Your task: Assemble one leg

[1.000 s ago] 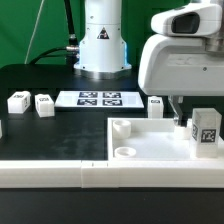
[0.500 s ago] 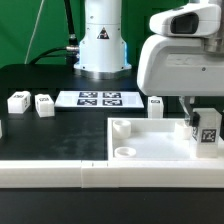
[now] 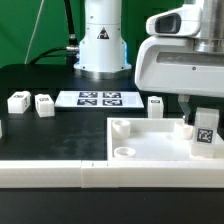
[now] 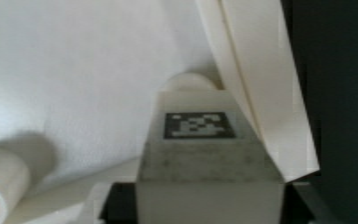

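My gripper (image 3: 201,112) is shut on a leg (image 3: 204,134), a small white post with a black-and-white marker on its face, held upright over the near right corner of the large white panel (image 3: 150,145). In the wrist view the leg (image 4: 201,140) fills the space between my dark fingers (image 4: 123,203), beside the panel's raised rim (image 4: 256,80) and over a round corner socket (image 4: 194,82). Three more legs lie on the black table: two at the exterior view's left (image 3: 18,101) (image 3: 44,105) and one behind the panel (image 3: 156,105).
The marker board (image 3: 97,99) lies flat in front of the robot base (image 3: 103,45). The panel has round sockets at its near left (image 3: 126,153) and far left (image 3: 120,127) corners. A white ledge (image 3: 50,172) runs along the table's front edge.
My gripper has closed on the leg.
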Tool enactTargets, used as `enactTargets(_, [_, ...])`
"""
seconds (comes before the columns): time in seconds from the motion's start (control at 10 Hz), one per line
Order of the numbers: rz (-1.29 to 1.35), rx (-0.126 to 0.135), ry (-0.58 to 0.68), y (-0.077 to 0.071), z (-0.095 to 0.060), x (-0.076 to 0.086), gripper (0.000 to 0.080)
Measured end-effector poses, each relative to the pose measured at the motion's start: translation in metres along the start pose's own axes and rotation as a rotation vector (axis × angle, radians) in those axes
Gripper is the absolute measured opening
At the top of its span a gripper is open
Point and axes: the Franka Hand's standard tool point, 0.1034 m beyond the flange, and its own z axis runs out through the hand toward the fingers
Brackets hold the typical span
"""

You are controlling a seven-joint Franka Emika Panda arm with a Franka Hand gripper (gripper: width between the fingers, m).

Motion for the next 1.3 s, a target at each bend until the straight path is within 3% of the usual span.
enactTargets(1.1, [1.287, 0.003, -0.019, 0.004, 0.0004, -0.0039, 0.0292])
enactTargets(1.3, [1.356, 0.004, -0.026, 0.0051, 0.0002, -0.0038, 0.0292])
